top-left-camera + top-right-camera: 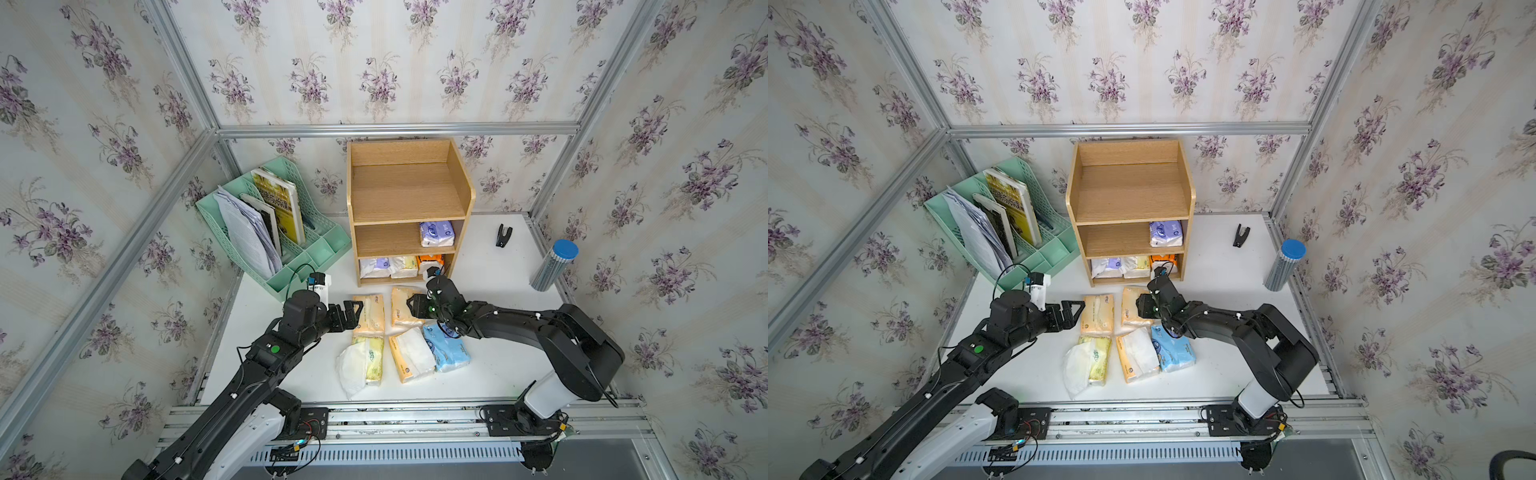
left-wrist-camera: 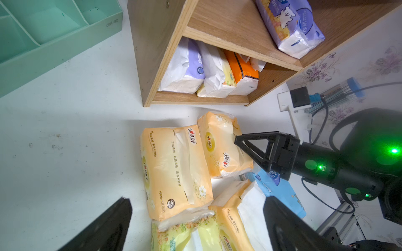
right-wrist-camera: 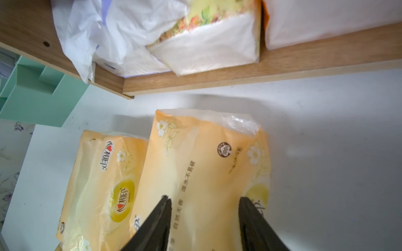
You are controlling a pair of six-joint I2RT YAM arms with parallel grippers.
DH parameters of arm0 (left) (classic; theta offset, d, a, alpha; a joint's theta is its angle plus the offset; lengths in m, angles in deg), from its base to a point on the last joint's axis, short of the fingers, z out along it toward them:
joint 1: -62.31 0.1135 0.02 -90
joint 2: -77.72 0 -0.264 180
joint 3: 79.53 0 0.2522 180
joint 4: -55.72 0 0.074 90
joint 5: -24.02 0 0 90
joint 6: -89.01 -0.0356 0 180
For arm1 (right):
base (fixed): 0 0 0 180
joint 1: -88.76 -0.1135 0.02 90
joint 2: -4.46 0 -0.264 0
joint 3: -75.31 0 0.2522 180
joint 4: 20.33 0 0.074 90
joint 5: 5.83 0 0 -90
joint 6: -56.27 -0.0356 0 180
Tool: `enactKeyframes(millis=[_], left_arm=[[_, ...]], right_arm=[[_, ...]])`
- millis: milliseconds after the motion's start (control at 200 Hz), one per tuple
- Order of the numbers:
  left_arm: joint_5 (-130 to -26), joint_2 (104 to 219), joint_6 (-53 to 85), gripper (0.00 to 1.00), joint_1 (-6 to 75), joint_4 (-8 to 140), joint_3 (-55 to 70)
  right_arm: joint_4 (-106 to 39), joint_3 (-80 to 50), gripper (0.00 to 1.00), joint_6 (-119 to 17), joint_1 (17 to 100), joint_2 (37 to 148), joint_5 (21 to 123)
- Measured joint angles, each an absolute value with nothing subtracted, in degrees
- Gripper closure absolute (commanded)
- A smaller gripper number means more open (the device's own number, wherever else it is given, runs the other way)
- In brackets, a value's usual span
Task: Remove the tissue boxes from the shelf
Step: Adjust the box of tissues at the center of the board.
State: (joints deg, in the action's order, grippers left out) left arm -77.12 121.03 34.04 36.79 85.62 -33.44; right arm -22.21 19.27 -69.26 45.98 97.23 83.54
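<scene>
The wooden shelf (image 1: 409, 199) stands at the back. Its middle tier holds a purple tissue pack (image 1: 436, 233). Its bottom tier holds a purple-white pack (image 1: 374, 267), a yellow one (image 1: 404, 267) and a bright orange one (image 1: 430, 262). Several packs lie on the table in front: two pale orange (image 1: 368, 314) (image 1: 401, 307), a yellow one (image 1: 368, 359), one with white tissue out (image 1: 411, 355) and a light blue one (image 1: 446, 349). My right gripper (image 3: 204, 198) is closing around the right pale orange pack (image 3: 206, 165). My left gripper (image 2: 196, 200) hangs open above the left packs.
A mint green file rack (image 1: 291, 249) with papers and a yellow book stands left of the shelf, close to my left wrist. A black clip (image 1: 503, 235) and a blue-capped cylinder (image 1: 555, 266) sit at the right wall. Metal rails edge the table.
</scene>
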Motion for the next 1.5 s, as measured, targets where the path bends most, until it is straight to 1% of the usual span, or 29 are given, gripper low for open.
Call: enactKeyframes(millis=[135, 375, 440, 560, 794, 994, 1134, 1289, 1409, 1504], left_arm=[[-76.6, 119.9, 33.9, 0.01, 36.8, 86.2, -34.1], [-76.2, 119.4, 34.0, 0.01, 36.8, 86.1, -34.9], [-76.3, 119.6, 34.0, 0.01, 36.8, 86.0, -34.8], [-76.4, 120.0, 34.0, 0.01, 36.8, 86.0, -34.8], [-75.6, 121.7, 33.8, 0.01, 36.8, 85.9, -35.8], [-76.1, 127.3, 32.9, 0.01, 36.9, 81.4, -38.0], [-76.9, 132.4, 32.9, 0.01, 37.1, 77.4, -37.9], [-79.1, 136.4, 33.0, 0.01, 37.1, 72.9, -38.3], [-80.4, 138.2, 33.5, 0.01, 37.1, 70.9, -39.0], [-81.1, 138.4, 33.6, 0.01, 37.1, 69.9, -40.0]], right_arm=[[-20.0, 20.7, 0.46, -69.3, 43.5, 97.5, 81.8], [-18.0, 22.1, 0.47, -71.0, 39.2, 98.0, 82.8], [-18.0, 23.0, 0.49, -71.3, 38.7, 97.2, 83.5], [-19.0, 24.0, 0.51, -72.0, 38.7, 94.3, 85.4], [-23.2, 24.0, 0.51, -72.2, 38.7, 87.5, 91.7], [-24.9, 24.5, 0.49, -72.4, 41.3, 83.1, 93.7], [-24.0, 24.8, 0.45, -72.7, 41.9, 86.1, 91.8], [-21.8, 21.3, 0.42, -72.4, 41.9, 91.8, 89.0], [-20.1, 16.6, 0.42, -70.9, 41.9, 96.9, 86.7], [-19.8, 13.9, 0.45, -69.5, 41.9, 100.6, 85.3]])
